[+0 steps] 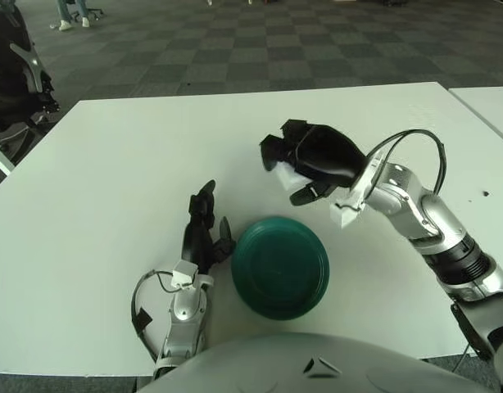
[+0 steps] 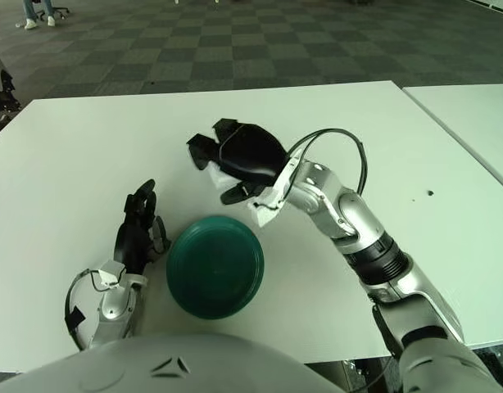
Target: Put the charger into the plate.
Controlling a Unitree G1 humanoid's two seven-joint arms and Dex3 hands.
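1. The right hand (image 1: 305, 160) is raised over the middle of the tabletop (image 1: 112, 205), its fingers (image 1: 307, 194) curled around the white charger (image 1: 286, 178), which shows only a little between them.
2. The charger is held above the tabletop, just beyond the far rim of the plate (image 1: 280, 266) and not yet over it.
3. The green plate lies near the near edge of the tabletop, with bare white surface to its right.
4. The left hand (image 1: 204, 233) shows just left of the plate, its fingers (image 1: 204, 205) loosely spread and holding nothing; one fingertip is very close to the rim.
5. The far half and the left side of the tabletop are free, up to its edges.
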